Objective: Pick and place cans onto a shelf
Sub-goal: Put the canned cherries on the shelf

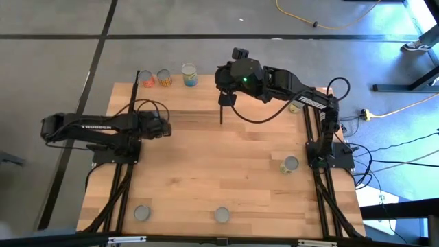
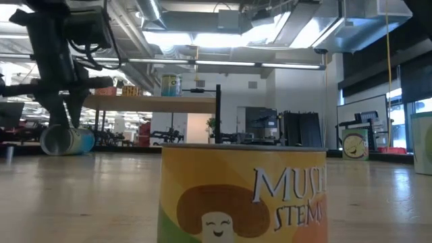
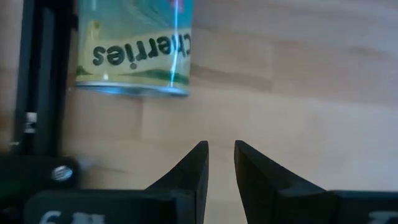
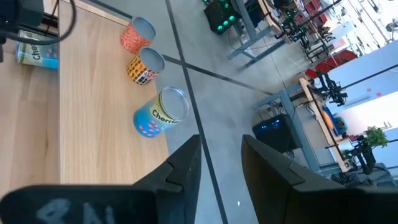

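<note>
A blue-green can (image 3: 134, 50) lies on its side on the table, just beyond my left gripper (image 3: 221, 163), which points steeply down at the bare wood with a narrow gap between its fingers and nothing in it. The low view shows this can (image 2: 67, 140) under the left arm. Three cans, orange (image 4: 135, 35), yellow-black (image 4: 144, 65) and blue (image 4: 161, 113), stand upright on the shelf (image 1: 178, 96) at the table's far edge. My right gripper (image 4: 221, 155) hovers high above the shelf's right end, open and empty.
More cans stand on the table: two at the right (image 1: 290, 165), two by the near edge (image 1: 142, 213) (image 1: 222, 215), the latter filling the low view (image 2: 243, 196). A black shelf upright (image 1: 221, 110) rises mid-table. Cables run along both arm bases.
</note>
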